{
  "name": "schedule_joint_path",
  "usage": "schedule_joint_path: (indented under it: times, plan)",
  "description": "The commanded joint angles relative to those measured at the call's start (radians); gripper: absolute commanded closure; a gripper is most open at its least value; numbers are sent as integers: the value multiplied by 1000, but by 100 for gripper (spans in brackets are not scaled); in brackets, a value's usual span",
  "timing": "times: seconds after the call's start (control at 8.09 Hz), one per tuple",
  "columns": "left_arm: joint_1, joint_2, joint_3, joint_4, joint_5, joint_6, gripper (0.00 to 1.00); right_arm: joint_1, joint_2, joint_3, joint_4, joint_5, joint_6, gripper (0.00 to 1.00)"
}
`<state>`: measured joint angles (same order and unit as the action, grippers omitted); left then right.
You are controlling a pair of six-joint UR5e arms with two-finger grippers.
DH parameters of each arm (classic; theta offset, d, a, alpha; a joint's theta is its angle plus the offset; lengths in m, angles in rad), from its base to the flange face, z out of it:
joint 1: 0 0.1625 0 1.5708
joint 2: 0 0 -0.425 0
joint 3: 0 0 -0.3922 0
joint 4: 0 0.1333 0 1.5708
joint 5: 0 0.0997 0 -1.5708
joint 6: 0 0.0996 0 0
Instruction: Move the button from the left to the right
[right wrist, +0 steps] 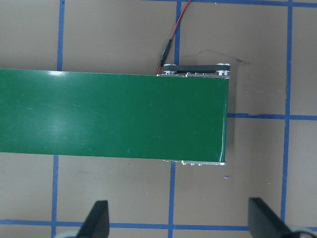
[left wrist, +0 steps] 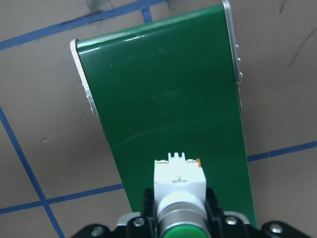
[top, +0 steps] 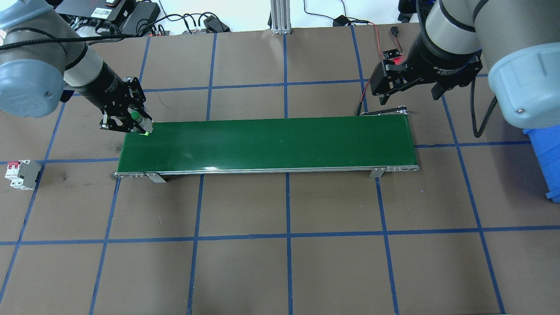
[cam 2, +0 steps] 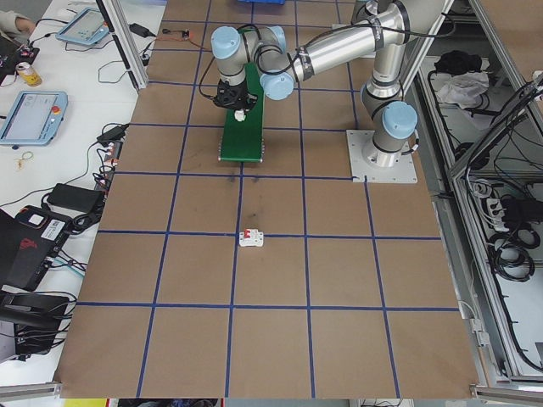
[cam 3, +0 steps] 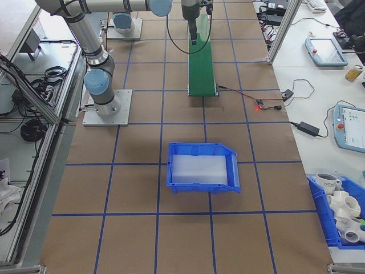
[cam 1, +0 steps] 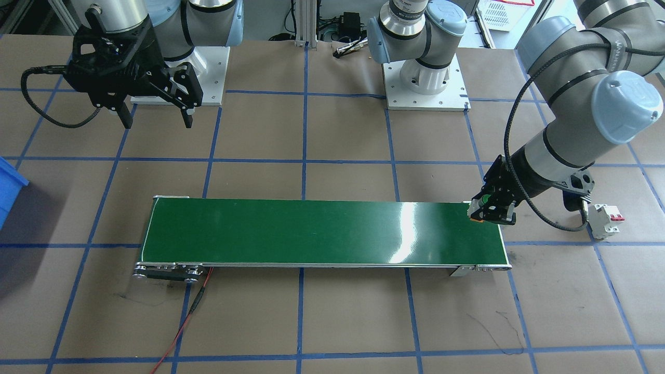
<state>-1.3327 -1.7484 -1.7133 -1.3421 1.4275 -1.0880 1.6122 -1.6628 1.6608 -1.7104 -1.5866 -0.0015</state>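
- My left gripper point(top: 139, 125) is clamped on the button point(top: 137, 118), one of my fingers point(left wrist: 214, 204) on each side of its body.
- The button's green cap points back toward my wrist; its white body and orange base point out and down toward the belt point(top: 267, 142).
- The button is over the left end of the belt, about midway across its width. The base end is well above the belt surface, not touching it.
- In the left wrist view the white body sits centred between my fingers, with the belt running away beneath it.
- My right gripper point(top: 409, 89) is spread wide and holds nothing. It hangs high above the right end of the belt.
- The right wrist view shows the right end of the belt below, with both of my fingers point(right wrist: 96, 218) well apart at the bottom edge.
- A red wire point(cam 1: 179, 327) leaves the belt's right-end roller and runs across the table.
- A white circuit breaker point(top: 19, 174) with red levers lies on the table, well apart from the belt's left end.
- A blue bin point(cam 3: 202, 167) sits on the table past the belt's right end.
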Motion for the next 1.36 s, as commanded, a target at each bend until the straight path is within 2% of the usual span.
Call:
schedule_joint_path:
  times: [0.0,0.25,1.24]
  plan:
    - [-3,0,-86,139,-1,16,89,0,0,0,2,-1,0,0]
    - [-3,-3,-120,150,-2,19,89,0,0,2,2,1,0,0]
    - [6,-40,-144,201,-2,65,89,0,0,2,2,-1,0,0]
